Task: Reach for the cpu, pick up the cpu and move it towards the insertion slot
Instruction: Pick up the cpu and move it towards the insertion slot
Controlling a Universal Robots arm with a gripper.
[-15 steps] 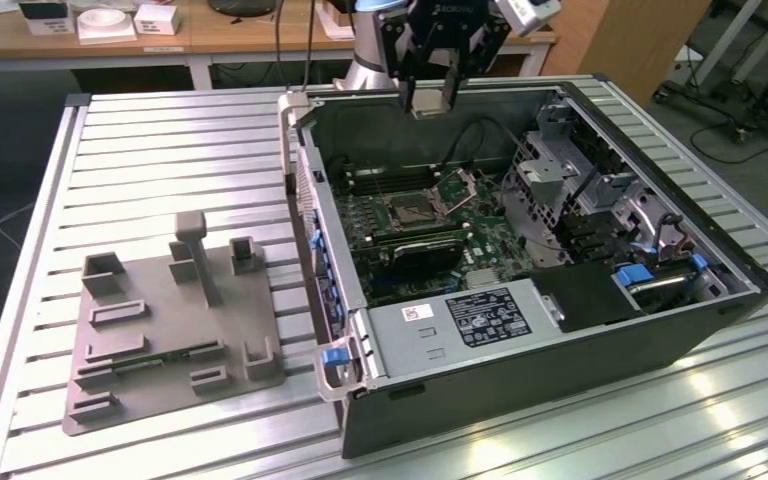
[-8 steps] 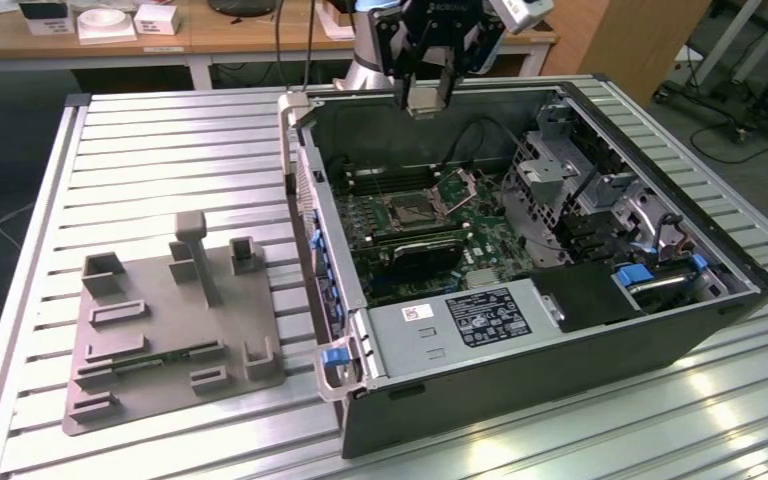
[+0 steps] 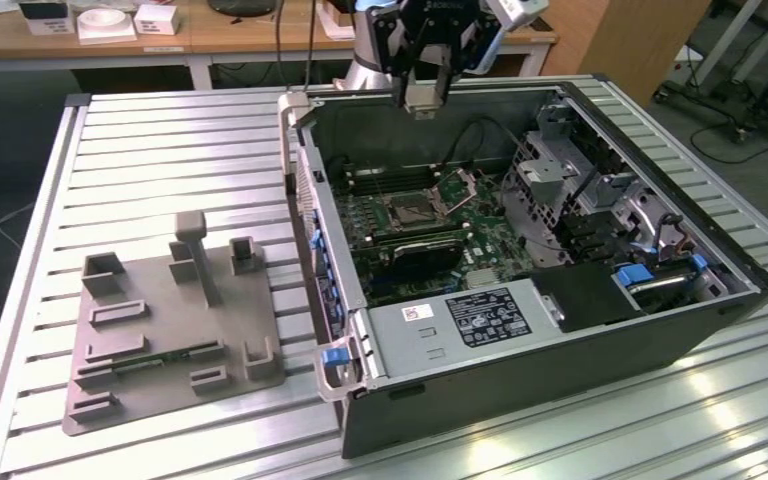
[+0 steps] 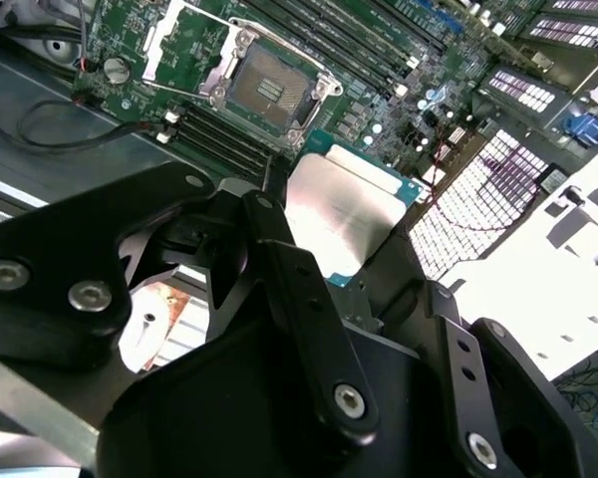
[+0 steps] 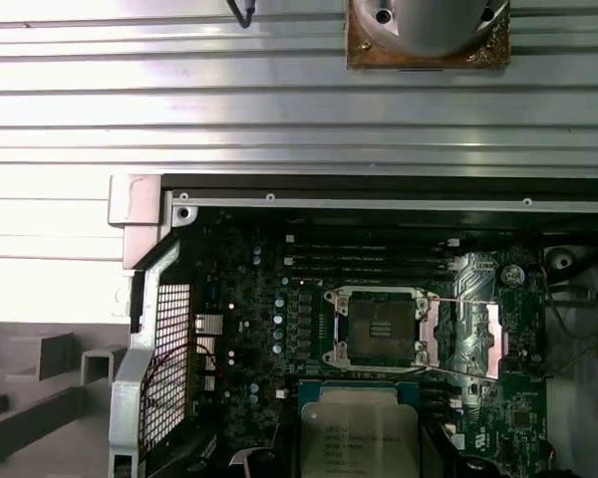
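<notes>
I have gripper (image 3: 426, 103) pinching cpu (image 4: 341, 217), held above open computer case (image 3: 651, 330), insertion slot (image 3: 415, 209) below with flap raised. Risk: thin edge grip lets chip tilt or slip onto motherboard (image 3: 491, 215) near slot.

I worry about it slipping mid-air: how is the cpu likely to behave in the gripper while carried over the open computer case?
The cpu looks like a thin, rigid plate, so it probably won't flex. Its smooth metal top and slim edges suggest it could slide or twist if gripped lightly. It seems light for its size, though a drop onto the insertion slot might plausibly damage either.
</notes>
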